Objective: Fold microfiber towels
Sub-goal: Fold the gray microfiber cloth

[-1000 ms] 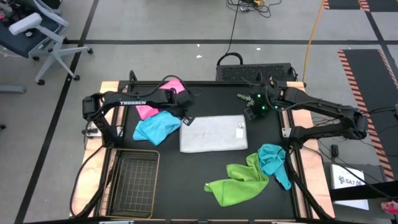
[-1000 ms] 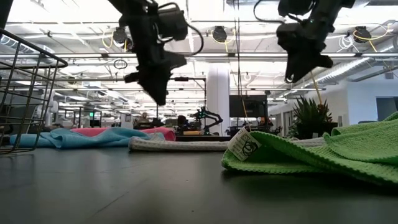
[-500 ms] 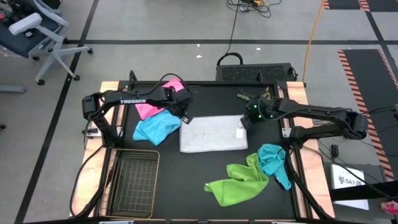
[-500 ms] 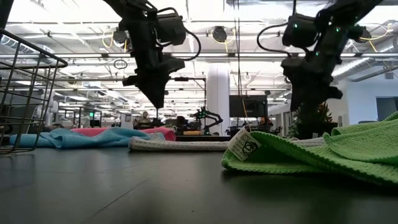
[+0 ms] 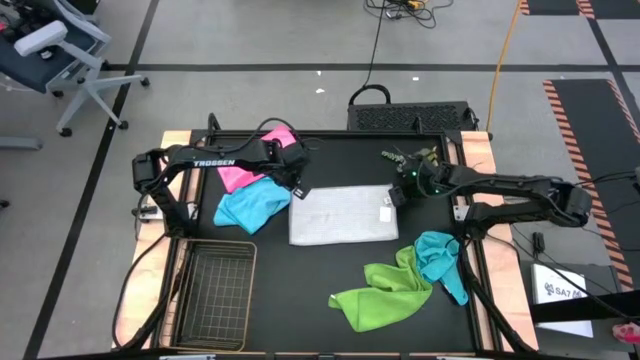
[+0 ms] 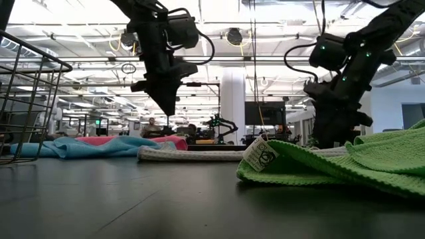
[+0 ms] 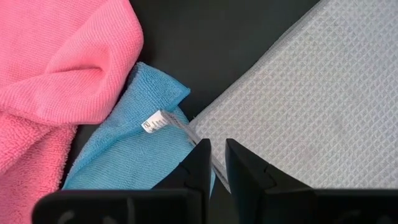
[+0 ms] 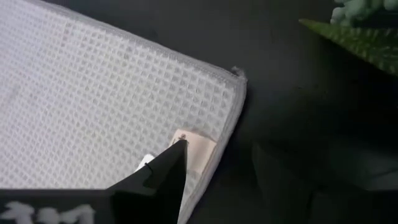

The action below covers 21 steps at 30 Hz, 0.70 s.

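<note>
Grey waffle-weave towel (image 5: pixel 342 214) lies flat mid-worktop (image 5: pixel 320 280), tag at its right corner. Right claw (image 5: pixel 397 196) is spread open over that corner; left claw (image 5: pixel 297 194) is clenched, empty, over the left edge. Arm reads "TROSSEN". Fluffy pink towel (image 7: pixel 56 68) sits beside a blue towel (image 7: pixel 134 152).

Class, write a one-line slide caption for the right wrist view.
Open right gripper straddling the tagged corner of the grey-white waffle towel on the black table, plant leaf beyond.
</note>
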{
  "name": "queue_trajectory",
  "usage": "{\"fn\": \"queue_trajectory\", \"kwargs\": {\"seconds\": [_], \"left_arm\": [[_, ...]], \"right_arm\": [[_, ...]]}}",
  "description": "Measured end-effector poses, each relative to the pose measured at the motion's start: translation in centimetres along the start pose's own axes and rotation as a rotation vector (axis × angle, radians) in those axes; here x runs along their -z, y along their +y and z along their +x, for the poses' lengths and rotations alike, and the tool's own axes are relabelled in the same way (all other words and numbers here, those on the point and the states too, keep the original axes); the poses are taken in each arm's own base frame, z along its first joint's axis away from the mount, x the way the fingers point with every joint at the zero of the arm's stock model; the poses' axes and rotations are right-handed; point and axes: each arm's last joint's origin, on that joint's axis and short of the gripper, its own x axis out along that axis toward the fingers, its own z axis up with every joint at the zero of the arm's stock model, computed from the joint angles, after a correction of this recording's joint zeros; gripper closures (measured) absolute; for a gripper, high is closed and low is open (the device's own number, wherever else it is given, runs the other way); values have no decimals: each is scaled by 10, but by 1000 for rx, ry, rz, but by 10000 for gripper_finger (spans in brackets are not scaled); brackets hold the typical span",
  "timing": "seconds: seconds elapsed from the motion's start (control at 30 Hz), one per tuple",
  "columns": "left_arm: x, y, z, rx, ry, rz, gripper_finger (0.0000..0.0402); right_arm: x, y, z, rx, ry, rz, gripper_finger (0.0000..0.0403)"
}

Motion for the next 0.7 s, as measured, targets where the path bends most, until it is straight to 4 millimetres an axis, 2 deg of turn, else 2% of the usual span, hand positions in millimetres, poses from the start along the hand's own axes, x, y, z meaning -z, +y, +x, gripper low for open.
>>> {"fn": "queue_trajectory", "kwargs": {"seconds": [0.37,0.7], "left_arm": [[0,0,0,0,0,0,352],[0,0,0,0,0,0,352]], "right_arm": [[5,-9,8,-18,-42,11,227],[3,-5,20,-34,-52,15,227]]}}
